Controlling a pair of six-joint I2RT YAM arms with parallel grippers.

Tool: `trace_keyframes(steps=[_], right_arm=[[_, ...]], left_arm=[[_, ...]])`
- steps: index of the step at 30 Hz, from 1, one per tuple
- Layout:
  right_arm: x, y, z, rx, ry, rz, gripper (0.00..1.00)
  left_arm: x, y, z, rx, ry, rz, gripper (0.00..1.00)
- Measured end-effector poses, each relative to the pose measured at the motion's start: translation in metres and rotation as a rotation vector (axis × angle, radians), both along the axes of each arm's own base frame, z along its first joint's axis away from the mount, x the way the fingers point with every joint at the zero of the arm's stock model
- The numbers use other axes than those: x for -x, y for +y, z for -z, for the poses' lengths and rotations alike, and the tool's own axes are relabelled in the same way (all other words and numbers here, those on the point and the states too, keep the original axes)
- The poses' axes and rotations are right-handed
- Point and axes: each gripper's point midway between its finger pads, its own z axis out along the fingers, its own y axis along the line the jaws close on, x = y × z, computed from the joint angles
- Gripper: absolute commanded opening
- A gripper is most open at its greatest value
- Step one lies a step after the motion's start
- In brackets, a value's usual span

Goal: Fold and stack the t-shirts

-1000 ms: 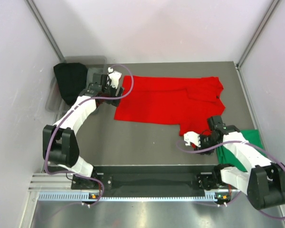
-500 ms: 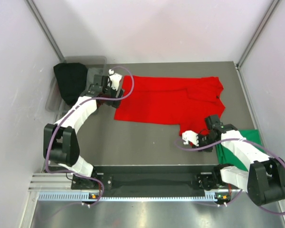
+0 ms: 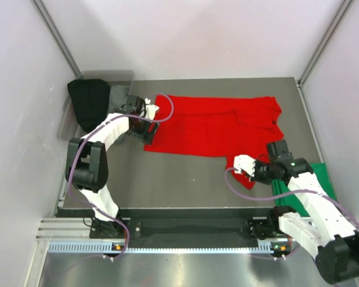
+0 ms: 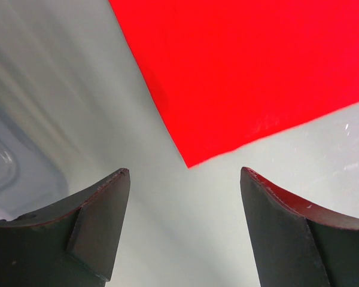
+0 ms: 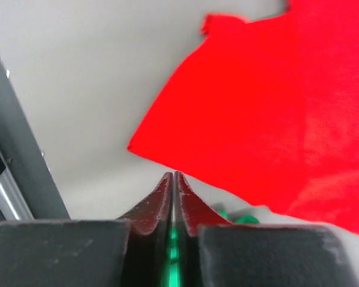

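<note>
While both arms sit at the near hem of the red t-shirt (image 3: pixel 215 128), treat this as the corner grab for the first fold.

Top view: the red t-shirt lies spread flat. The left gripper (image 3: pixel 148 119) hovers over its near-left corner and the right gripper (image 3: pixel 244 164) is at its near-right corner. The green t-shirt (image 3: pixel 322 178) is bunched just off the red shirt's near-right end, partly under the right arm.

Left wrist view: the jaws are wide apart with nothing in them. The red corner (image 4: pixel 257 72) pokes in just ahead of the gap. Drop straight down and a touch forward so the corner lands between the fingers (image 4: pixel 102 209), then close on the hem.

Right wrist view: the fingers (image 5: pixel 158 197) are pressed fully together, with their tips hovering above the red hem (image 5: pixel 257 107). I can't tell whether any cloth is caught. Green (image 5: pixel 245 218) shows just below them. Confirm you've got red only before lifting. If it's an empty pinch, reopen and go again further onto the red shirt.

Lift both corners together and level, or the hem will probably skew.
</note>
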Motion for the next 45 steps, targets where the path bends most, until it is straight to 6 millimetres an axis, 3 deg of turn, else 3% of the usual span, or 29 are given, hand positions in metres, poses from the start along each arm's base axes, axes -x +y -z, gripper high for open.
trace_keyframes(steps=[2,3,4,8,12,21,25,30,33,45], right_arm=[[-0.002,0.001,-0.009,-0.018,-0.031,0.023,0.34],[-0.001,0.001,-0.011,-0.024,-0.035,0.034,0.41],[-0.001,0.001,-0.011,-0.028,-0.035,0.041,0.42],[0.006,0.0,0.001,-0.022,0.003,0.052,0.42],[0.012,-0.004,0.019,0.008,0.074,0.061,0.42],[0.005,-0.002,0.021,-0.002,0.062,0.074,0.41],[0.004,-0.002,0.022,-0.003,0.059,0.077,0.41],[0.002,-0.002,0.023,-0.005,0.051,0.077,0.41],[0.0,-0.002,0.026,-0.004,0.048,0.078,0.41],[0.001,-0.005,0.052,0.019,0.08,0.08,0.51]], left_arm=[[0.005,0.001,0.003,-0.007,0.025,0.003,0.8],[0.007,0.002,0.004,-0.008,0.032,0.004,0.81],[0.008,0.002,0.004,-0.009,0.037,0.005,0.81],[0.012,0.002,0.007,-0.012,0.057,0.002,0.81],[0.01,0.001,0.02,-0.018,0.102,-0.003,0.68],[0.008,0.005,0.052,-0.054,0.181,-0.015,0.6],[0.006,0.006,0.054,-0.062,0.185,-0.021,0.44],[0.006,0.002,0.055,-0.047,0.203,-0.023,0.11],[0.009,-0.001,0.055,-0.03,0.215,-0.016,0.02],[0.01,-0.003,0.054,-0.018,0.221,-0.013,0.0]])
